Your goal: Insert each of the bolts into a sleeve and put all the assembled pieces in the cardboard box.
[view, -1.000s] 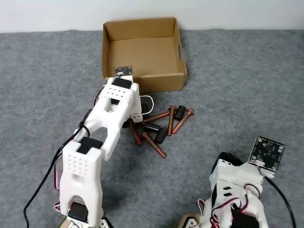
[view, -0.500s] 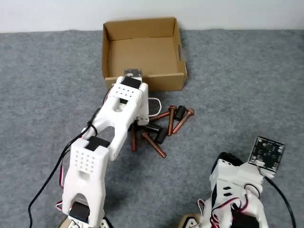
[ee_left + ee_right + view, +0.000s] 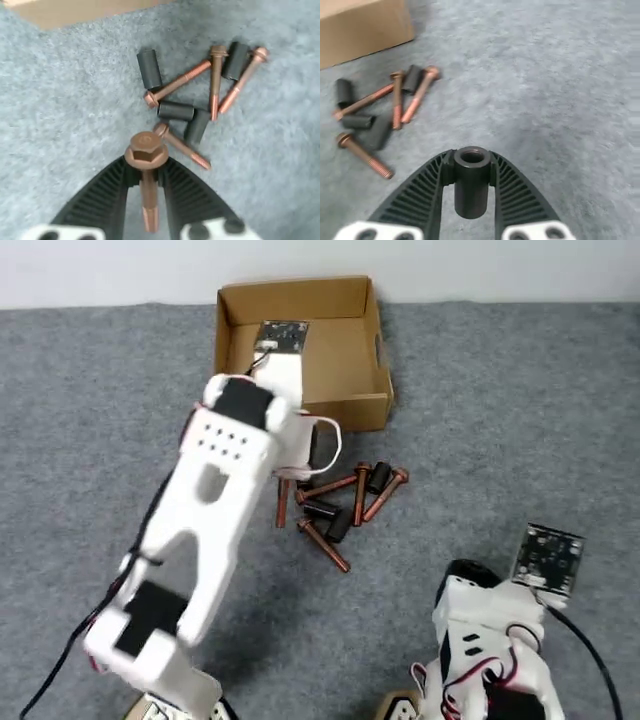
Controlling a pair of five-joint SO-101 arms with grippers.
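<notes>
Misalignment threatens — left gripper point(image 3: 146, 167) pinches a bolt point(image 3: 146, 149) below its head, right gripper point(image 3: 470, 165) clamps a sleeve point(image 3: 471, 190), and a skewed tip would catch the rim.

Grey, felt-like carpet covers the whole surface point(image 3: 520, 420), its fibres matted and slightly mottled. A plain white strip point(image 3: 100, 270) runs along the far edge; wall or board, cannot tell. Light is even and diffuse, with soft, faint shadows on the grey covering.
</notes>
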